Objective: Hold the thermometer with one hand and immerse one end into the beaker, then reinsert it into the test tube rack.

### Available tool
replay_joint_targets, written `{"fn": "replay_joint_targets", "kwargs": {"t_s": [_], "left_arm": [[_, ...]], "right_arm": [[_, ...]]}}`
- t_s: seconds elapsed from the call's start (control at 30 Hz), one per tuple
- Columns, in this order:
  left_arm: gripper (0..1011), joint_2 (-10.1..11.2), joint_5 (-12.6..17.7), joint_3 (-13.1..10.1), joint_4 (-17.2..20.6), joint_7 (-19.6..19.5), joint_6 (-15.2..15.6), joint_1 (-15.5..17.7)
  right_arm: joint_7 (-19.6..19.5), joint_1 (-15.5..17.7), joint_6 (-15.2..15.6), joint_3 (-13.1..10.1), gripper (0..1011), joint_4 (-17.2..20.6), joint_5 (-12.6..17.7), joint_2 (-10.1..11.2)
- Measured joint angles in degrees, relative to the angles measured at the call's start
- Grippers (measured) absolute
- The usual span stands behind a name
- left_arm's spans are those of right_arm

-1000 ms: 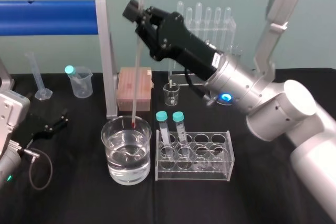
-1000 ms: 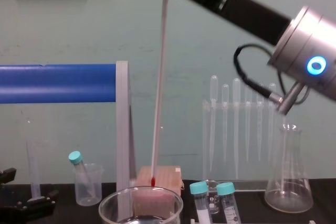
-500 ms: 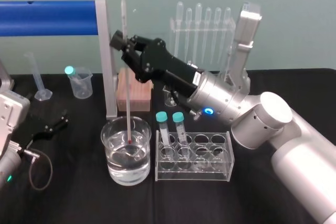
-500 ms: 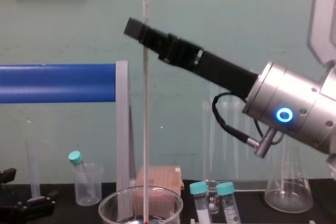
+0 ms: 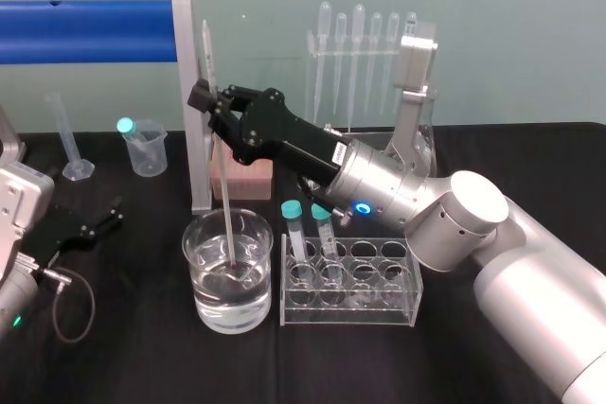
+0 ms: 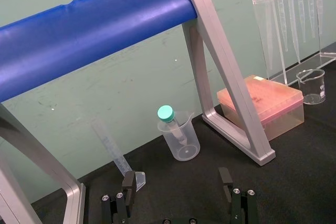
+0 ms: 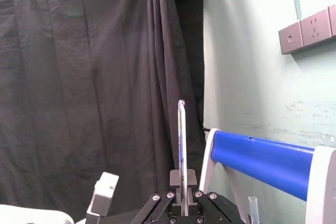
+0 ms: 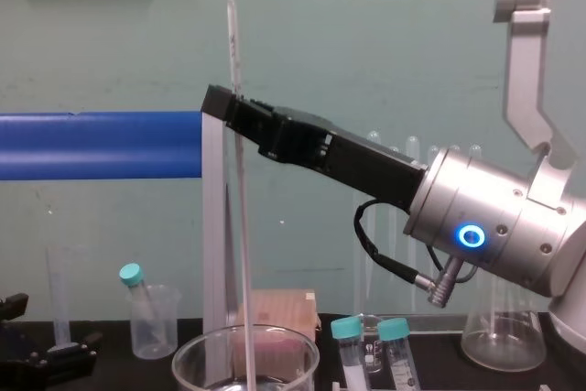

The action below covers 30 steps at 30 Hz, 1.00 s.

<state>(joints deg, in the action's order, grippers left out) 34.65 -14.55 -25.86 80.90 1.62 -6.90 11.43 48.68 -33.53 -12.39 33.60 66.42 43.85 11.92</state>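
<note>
The thermometer (image 5: 220, 167) stands nearly upright, its lower end dipped in the water of the wide glass beaker (image 5: 193, 237). My right gripper (image 5: 210, 101) is shut on the rod well above the beaker rim. From the chest the thermometer (image 8: 238, 244) runs down from my right gripper (image 8: 226, 105) into the beaker (image 8: 194, 351). In the right wrist view the thermometer (image 7: 181, 150) rises from between the shut fingers. A tall clear frame holding pipettes stands behind the right arm. My left gripper (image 6: 176, 192) rests open and empty at the table's left.
A low clear rack (image 5: 402, 292) with two teal-capped tubes sits right of the beaker. A blue bar on a grey frame (image 5: 194, 120), a pink box (image 5: 251, 175), a small plastic beaker (image 5: 145, 150) and a graduated cylinder (image 5: 68, 144) stand behind. A conical flask (image 8: 504, 341) is at the right.
My right gripper has come down and to the left with the thermometer. The rod's red tip went from just above the beaker into the water.
</note>
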Motion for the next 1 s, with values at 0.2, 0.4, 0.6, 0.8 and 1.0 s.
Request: {"fn": "replay_joint_targets", "kwargs": {"t_s": [0.2,0.4,0.6,0.8,1.0], "left_arm": [[1008,0.0,0.0,0.0,0.0,0.0,0.0,0.0],[1008,0.0,0.0,0.0,0.0,0.0,0.0,0.0],[1008,0.0,0.0,0.0,0.0,0.0,0.0,0.0],[1008,0.0,0.0,0.0,0.0,0.0,0.0,0.0],[1008,0.0,0.0,0.0,0.0,0.0,0.0,0.0]], "right_arm": [[0.6,-0.3,0.0,0.4,57,-1.2,-0.6,-0.4],[1.6,-0.4,0.0,0.8,56,-2.0,-1.1,-0.6],[2.4,-0.4,0.0,1.1,56,-2.7,-1.5,-0.8],[2.9,-0.4,-0.5,1.1,57,-3.1,-1.5,-0.8],[3.1,-0.2,-1.2,0.8,57,-3.3,-1.6,-1.0]]}}
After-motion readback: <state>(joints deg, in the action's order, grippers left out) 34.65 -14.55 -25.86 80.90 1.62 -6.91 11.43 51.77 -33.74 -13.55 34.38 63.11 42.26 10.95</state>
